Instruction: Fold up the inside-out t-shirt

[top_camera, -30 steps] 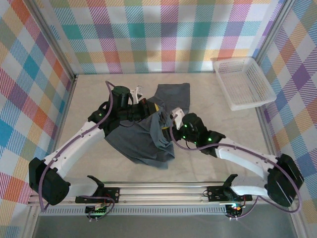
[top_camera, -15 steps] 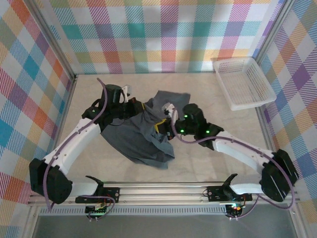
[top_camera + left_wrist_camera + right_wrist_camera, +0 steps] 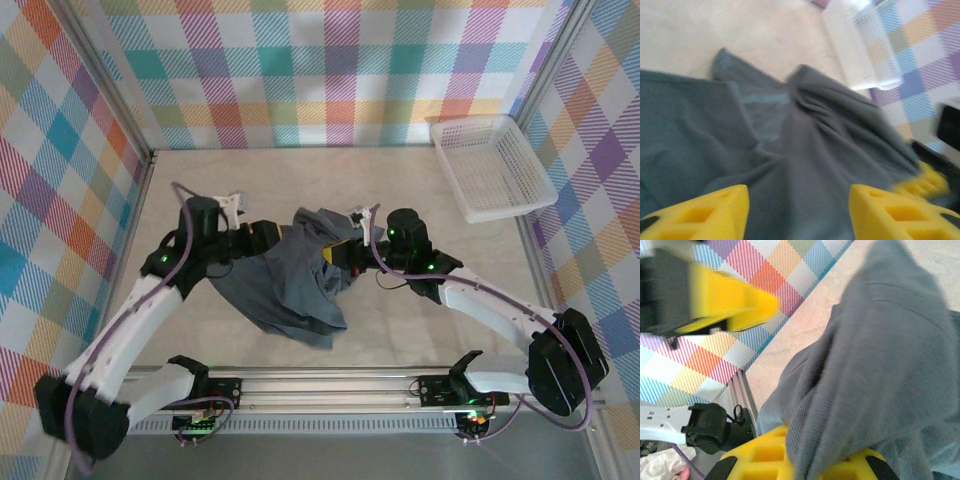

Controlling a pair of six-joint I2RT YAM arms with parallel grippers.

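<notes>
The inside-out t-shirt (image 3: 290, 280) lies crumpled in the middle of the table, dark slate-grey and wrinkled. My left gripper (image 3: 268, 238) is at its left upper edge. In the left wrist view that gripper (image 3: 797, 210) stands open, its yellow fingers (image 3: 705, 212) apart over the t-shirt (image 3: 805, 145) with nothing between them. My right gripper (image 3: 335, 255) is at the shirt's right upper edge. In the right wrist view it (image 3: 810, 465) is shut on a bunched fold of the t-shirt (image 3: 880, 365), which rises from between its yellow pads.
A white mesh basket (image 3: 495, 165) stands at the back right corner, empty. Checked walls close the table on three sides. The rail with both arm bases (image 3: 330, 385) runs along the near edge. Bare tabletop (image 3: 420, 190) lies between shirt and basket.
The left gripper has opened, let go of the shirt and drawn back to the left. The right gripper has shut on the shirt's right edge and risen a little.
</notes>
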